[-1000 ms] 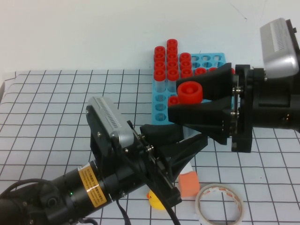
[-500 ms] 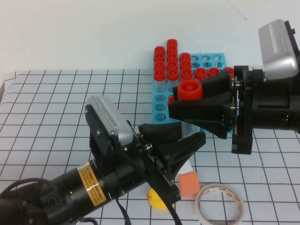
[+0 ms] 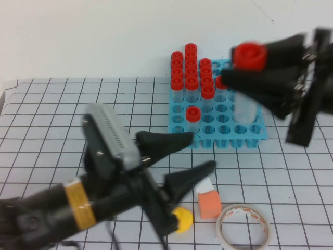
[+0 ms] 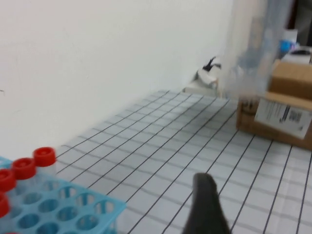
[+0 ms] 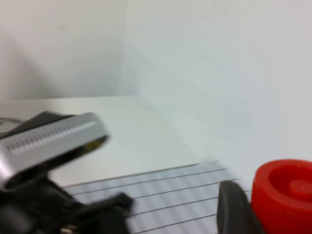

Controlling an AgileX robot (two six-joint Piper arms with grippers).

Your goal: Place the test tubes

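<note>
Left gripper [image 3: 200, 151] low, right gripper [image 3: 237, 67] high

Matt black plastic: left gripper [image 3: 203, 151] at 6 o'clock, fingers spread, empty; right gripper [image 3: 237, 65] at 2 o'clock, clamping test tube [image 3: 245, 107]. Tube body clear smooth plastic, cap red plastic. Glossy blue plastic rack [image 3: 223, 141]. Matt white gridded table [image 3: 52, 114]. Shiny translucent tape roll [image 3: 220, 225]. Matt brown cardboard box [image 4: 287, 83], paper label.

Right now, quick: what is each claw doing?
Left gripper: open, empty, near the table front.
Right gripper: shut on red-capped test tube, above the rack.
</note>
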